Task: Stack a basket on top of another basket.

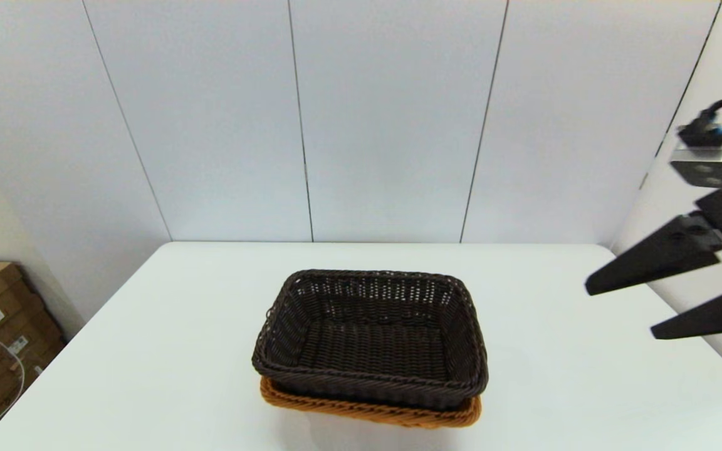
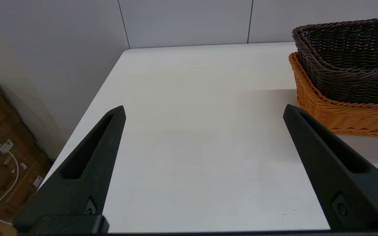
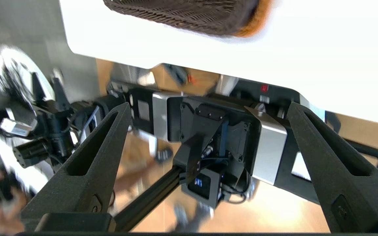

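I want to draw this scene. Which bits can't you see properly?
- Orange basket: inside and most walls hidden by the dark brown basket nested in it, head view.
- Both baskets: cut off by the frame edge, left wrist view; blurred and cropped, right wrist view.
- Right gripper: arm cut off at the edge, head view.
- Left gripper: absent from the head view.

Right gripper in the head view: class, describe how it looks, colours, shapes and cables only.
The right gripper has two long, matt black fingers tapering to wedge tips. Above them sits a silver-grey box-shaped camera module with a looping black cable and blue connectors.
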{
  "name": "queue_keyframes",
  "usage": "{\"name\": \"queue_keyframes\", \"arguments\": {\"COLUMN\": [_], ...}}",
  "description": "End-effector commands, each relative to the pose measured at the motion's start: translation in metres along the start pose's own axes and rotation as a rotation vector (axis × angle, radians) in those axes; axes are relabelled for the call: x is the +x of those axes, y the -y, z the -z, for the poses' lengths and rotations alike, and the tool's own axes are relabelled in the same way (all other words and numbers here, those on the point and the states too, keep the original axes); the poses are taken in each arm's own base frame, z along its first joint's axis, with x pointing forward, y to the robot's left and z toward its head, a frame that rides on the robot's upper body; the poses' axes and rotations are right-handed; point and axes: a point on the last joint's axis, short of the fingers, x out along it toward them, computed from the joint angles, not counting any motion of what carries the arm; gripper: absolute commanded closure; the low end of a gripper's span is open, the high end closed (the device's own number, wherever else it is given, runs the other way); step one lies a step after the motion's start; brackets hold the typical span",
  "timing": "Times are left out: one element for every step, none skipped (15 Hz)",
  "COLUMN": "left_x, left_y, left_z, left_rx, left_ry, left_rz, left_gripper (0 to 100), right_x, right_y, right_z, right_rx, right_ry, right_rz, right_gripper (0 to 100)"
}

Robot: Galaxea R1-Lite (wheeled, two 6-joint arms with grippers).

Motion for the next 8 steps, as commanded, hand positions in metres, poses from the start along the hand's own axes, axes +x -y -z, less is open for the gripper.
{"name": "queue_keyframes", "arguments": {"left_x": [0.000,0.000,0.000,0.000,0.000,0.000,0.000,0.000], "left_y": [0.000,0.000,0.000,0.000,0.000,0.000,0.000,0.000], "left_z": [0.001,0.001,0.001,0.001,0.001,0.001,0.001,0.001], "left_rx": [0.000,-0.001,0.000,-0.001,0.000,-0.001,0.000,0.000], "left_ry": [-0.006,-0.006,-0.006,-0.005,-0.006,-0.005,-0.005,-0.006], "left_rz": [-0.002,0.000,0.000,0.000,0.000,0.000,0.000,0.000], "left_gripper": [0,0,0,0,0,0,0,0], "right_x": [-0.049,-0.049,-0.047,-0.045,-0.044,-0.043,-0.042,-0.041], "right_y": [0.033,0.040,0.047,0.054,0.060,0.064,0.068,0.070], "right_z": [0.089,0.103,0.115,0.134,0.150,0.163,0.175,0.185], "right_rx": [0.057,0.070,0.071,0.060,0.052,0.045,0.042,0.040], "right_ry": [0.225,0.262,0.304,0.368,0.413,0.433,0.455,0.488], "right_rz": [0.034,0.034,0.026,0.009,0.002,-0.006,-0.010,-0.012], "right_gripper": [0,0,0,0,0,0,0,0]}}
